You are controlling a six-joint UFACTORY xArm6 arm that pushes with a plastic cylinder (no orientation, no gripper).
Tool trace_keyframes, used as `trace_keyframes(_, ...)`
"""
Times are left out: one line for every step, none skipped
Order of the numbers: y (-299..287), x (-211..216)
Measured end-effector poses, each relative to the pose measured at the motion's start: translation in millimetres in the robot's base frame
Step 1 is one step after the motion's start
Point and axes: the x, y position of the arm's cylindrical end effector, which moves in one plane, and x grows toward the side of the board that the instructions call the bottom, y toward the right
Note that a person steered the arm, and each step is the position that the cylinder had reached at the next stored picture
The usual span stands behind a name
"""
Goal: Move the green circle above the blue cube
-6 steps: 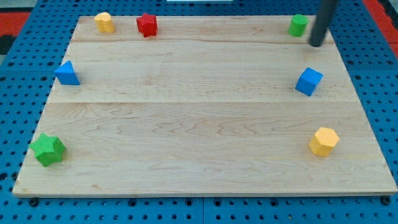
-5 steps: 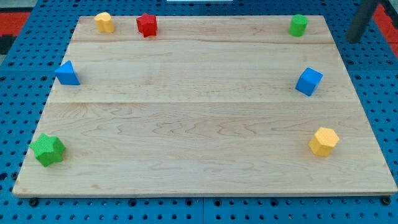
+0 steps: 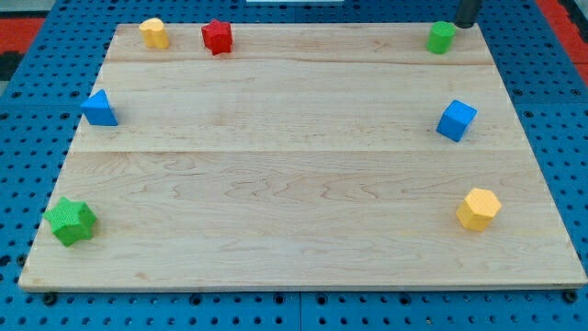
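Observation:
The green circle [image 3: 441, 37] stands near the board's top right corner. The blue cube [image 3: 456, 120] sits below it, near the right edge. My tip [image 3: 466, 25] is at the view's top edge, just up and to the right of the green circle, very close to it; I cannot tell if it touches. Only the rod's short lower end shows.
A yellow block [image 3: 154, 32] and a red star [image 3: 217, 37] sit at the top left. A blue triangle [image 3: 98, 108] is at the left edge, a green star [image 3: 71, 221] at the bottom left, and a yellow hexagon [image 3: 479, 209] at the bottom right of the wooden board [image 3: 294, 184].
My tip swung from beside the green circle out to the right off the board, then back to the top edge just above and right of the circle. No block moved.

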Motion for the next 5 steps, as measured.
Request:
trace_keyframes(-22.9, 1.0)
trace_keyframes(-27.5, 23.9)
trace_keyframes(-48.7, 68.5)
trace_keyframes(-66.4, 91.5)
trace_keyframes(-67.6, 92.6)
